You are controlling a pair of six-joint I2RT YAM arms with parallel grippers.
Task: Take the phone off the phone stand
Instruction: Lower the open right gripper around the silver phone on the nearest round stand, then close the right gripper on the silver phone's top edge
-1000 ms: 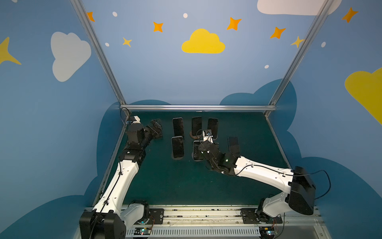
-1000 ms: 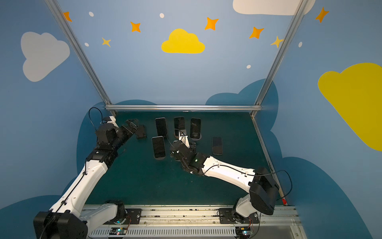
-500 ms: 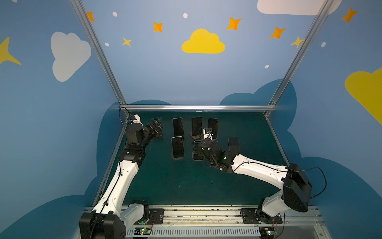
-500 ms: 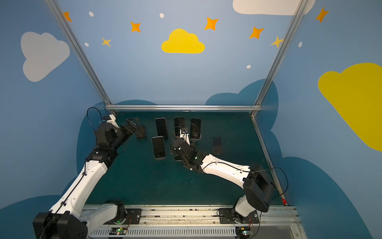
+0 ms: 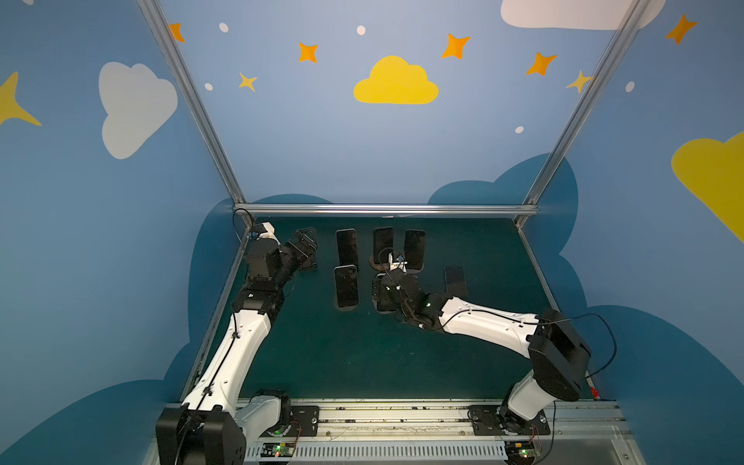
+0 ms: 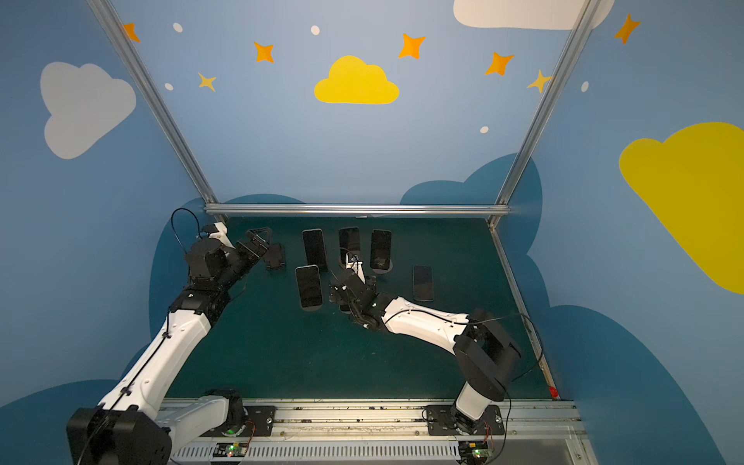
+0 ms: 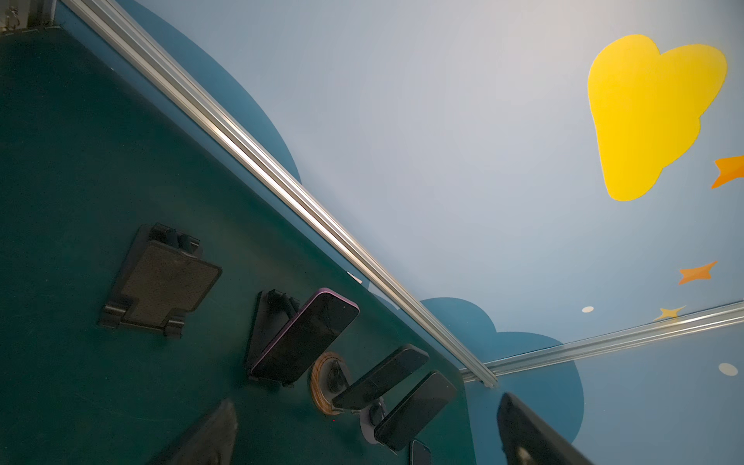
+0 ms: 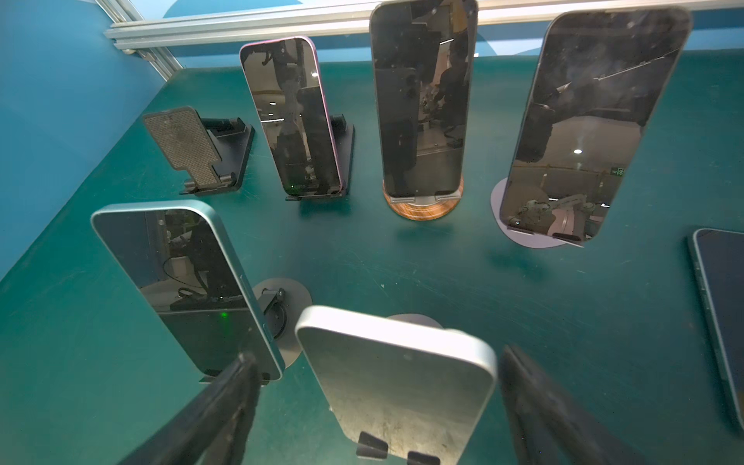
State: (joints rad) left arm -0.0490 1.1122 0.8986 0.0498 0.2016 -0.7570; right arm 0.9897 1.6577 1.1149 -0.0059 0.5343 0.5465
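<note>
Gaps either side of stand (image 8: 396,386), right hand (image 8: 377,356) spread wide

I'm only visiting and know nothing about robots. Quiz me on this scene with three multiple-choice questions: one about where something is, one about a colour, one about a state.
1. Where is the flat phone?
A. on top of a robot arm
B. on the green table, right of the group of stands
C. leaning on the back wall

2. What colour is the round base under the middle phone of the three in the back row?
A. wood brown
B. bright red
C. yellow

3. What state is the black stand at the back row's left end in?
A. holding a phone
B. tipped over
C. upright and empty

Answers:
1. B, it lies screen up on the table, on no stand.
2. A, wood grain shows in the right wrist view.
3. C, its bare textured plate carries nothing.
</note>
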